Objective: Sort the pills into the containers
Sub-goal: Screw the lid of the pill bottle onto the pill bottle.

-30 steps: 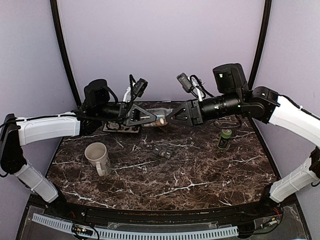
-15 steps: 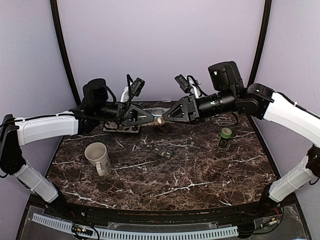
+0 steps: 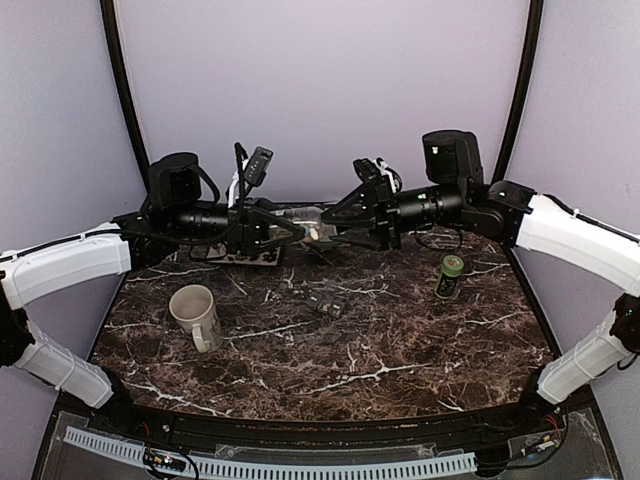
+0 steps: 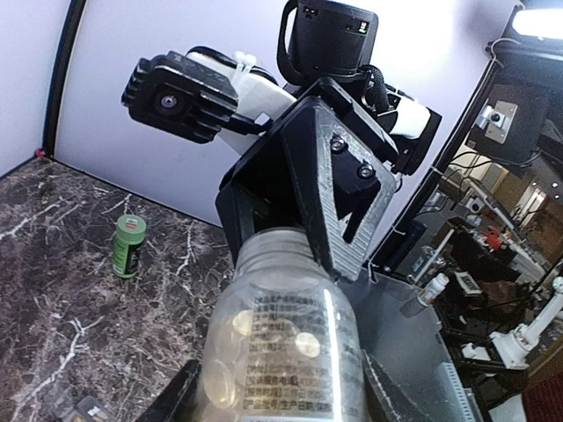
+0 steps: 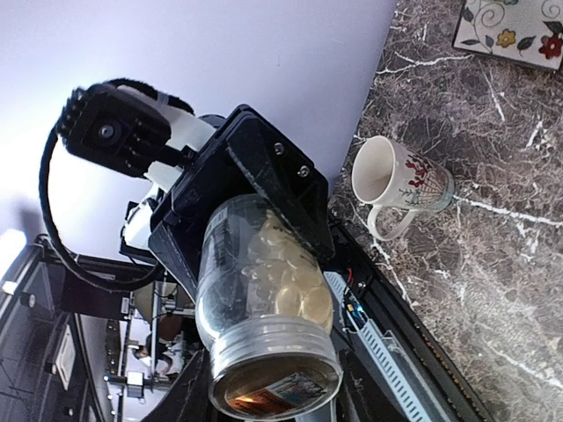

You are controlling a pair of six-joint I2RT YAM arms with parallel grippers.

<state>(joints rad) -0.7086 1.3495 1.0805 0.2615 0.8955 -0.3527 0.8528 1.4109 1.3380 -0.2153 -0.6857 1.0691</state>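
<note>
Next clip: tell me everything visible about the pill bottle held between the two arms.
The pill bottle is clear plastic and round, with a printed label, pale round tablets inside and a ridged cap. It lies roughly horizontal in the air above the far side of the table. The left gripper clamps its body; the right gripper closes on the cap end.

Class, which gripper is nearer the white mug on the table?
Left. The left gripper hangs in the air beyond the mug, slightly to its right; the right gripper is farther right, across the clear bottle.
</note>
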